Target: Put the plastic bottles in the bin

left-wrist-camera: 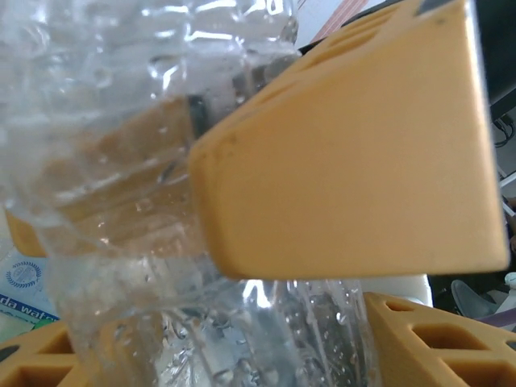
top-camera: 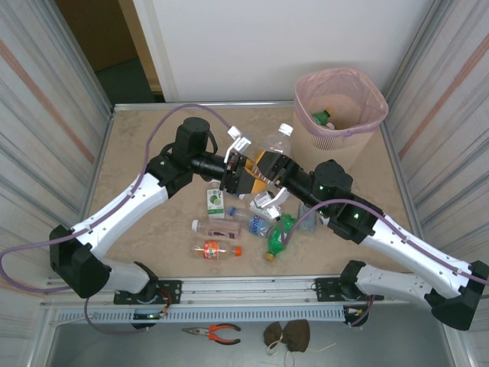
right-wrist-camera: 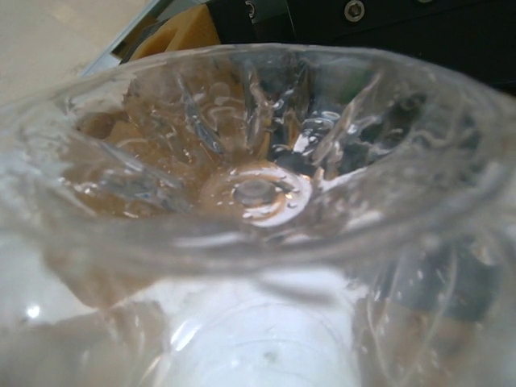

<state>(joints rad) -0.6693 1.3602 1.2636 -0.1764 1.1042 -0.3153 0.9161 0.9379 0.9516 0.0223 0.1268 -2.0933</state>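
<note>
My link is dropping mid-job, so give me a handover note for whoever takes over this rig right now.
Left gripper: closed around the clear bottle, held above the table.
Right gripper: fingers at the same bottle, grip unclear.
Done: one green bottle lies in the bin.
Left: the clear bottle, plus at least five on the table by the arms, including the green bottle, the orange-labelled bottle and the white-green bottle.

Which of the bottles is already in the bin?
The green bottle inside the bin. The clear bottle sits in the left gripper; the others lie on the table.
</note>
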